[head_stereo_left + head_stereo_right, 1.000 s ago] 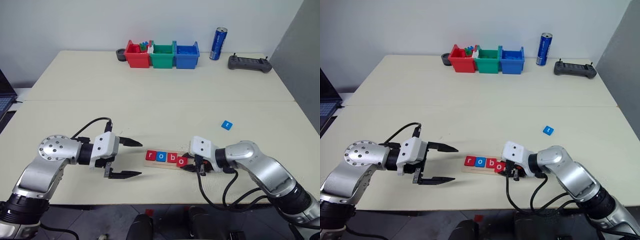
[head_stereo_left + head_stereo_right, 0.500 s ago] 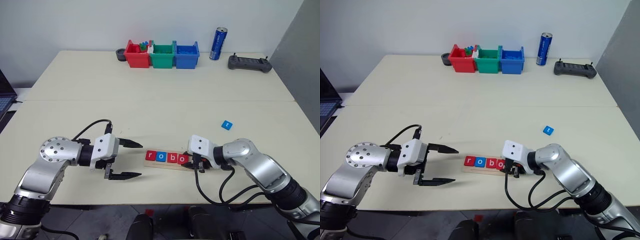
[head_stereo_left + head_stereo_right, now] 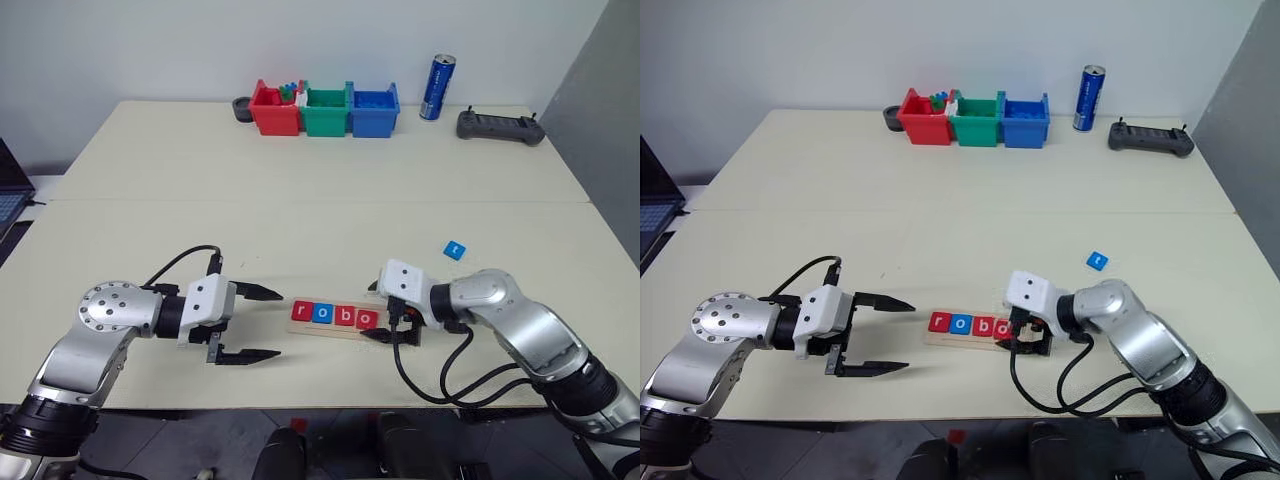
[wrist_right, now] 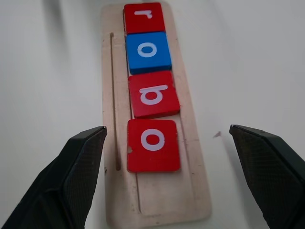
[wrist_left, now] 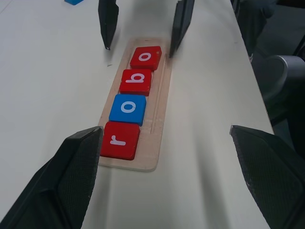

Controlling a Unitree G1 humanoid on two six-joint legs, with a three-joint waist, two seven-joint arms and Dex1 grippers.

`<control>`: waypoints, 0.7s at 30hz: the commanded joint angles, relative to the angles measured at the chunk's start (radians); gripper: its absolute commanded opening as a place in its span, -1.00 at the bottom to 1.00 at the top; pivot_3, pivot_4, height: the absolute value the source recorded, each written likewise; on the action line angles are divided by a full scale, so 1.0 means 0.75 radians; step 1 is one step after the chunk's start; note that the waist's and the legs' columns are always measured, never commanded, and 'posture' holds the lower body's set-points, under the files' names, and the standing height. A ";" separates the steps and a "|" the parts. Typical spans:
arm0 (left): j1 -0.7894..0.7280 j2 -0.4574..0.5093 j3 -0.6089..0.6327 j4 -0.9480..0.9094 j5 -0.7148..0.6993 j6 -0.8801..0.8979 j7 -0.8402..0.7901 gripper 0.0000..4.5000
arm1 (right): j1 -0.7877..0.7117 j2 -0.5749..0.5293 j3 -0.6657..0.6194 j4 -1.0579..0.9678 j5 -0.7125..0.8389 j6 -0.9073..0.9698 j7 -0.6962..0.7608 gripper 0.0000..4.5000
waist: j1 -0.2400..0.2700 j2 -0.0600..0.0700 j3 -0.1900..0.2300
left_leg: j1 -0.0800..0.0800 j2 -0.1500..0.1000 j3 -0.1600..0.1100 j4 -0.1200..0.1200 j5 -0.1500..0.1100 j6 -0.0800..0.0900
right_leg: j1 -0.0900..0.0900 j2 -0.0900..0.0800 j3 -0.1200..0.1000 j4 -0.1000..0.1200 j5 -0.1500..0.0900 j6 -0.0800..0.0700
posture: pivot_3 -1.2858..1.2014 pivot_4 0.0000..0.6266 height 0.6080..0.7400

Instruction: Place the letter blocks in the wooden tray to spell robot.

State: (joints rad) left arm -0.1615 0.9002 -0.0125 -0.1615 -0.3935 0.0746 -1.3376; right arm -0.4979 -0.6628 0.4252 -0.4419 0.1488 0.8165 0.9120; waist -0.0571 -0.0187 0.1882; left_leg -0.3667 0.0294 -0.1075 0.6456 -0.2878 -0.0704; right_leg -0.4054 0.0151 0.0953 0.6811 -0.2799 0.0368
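We see the big table (image 3: 300, 190) first, then our two arms, then the small things. The wooden tray (image 4: 195, 191) lies near the front edge and has four letter blocks (image 4: 153, 144) in it: r, o, b, o. The right gripper (image 3: 385, 322) is wide open at the tray's end, holding nothing. The left gripper (image 3: 258, 322) is open too, just beside the other end. The last block, the blue t (image 3: 454, 249), sits well apart on the table. We think we should lift the right gripper straight up so we don't bump the row, then pinch the t by its sides.
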 commanded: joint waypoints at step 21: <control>-0.024 -0.050 -0.002 0.089 0.036 -0.104 -0.032 1.00 | 0.060 -0.065 0.040 -0.098 0.028 0.093 -0.048 -0.98 | -0.003 0.000 0.000 | 0.000 0.000 0.000 0.000 0.000 0.000 | 0.000 0.000 0.000 0.000 0.000 0.000 | 0.03 -0.52 1.00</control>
State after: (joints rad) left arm -0.1782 0.8675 -0.0158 -0.0960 -0.3701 0.0180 -1.3570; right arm -0.4419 -0.7157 0.4560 -0.5023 0.1761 0.8956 0.8824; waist -0.0593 -0.0187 0.1882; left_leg -0.3666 0.0295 -0.1073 0.6457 -0.2877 -0.0704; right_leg -0.4055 0.0152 0.0954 0.6810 -0.2799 0.0368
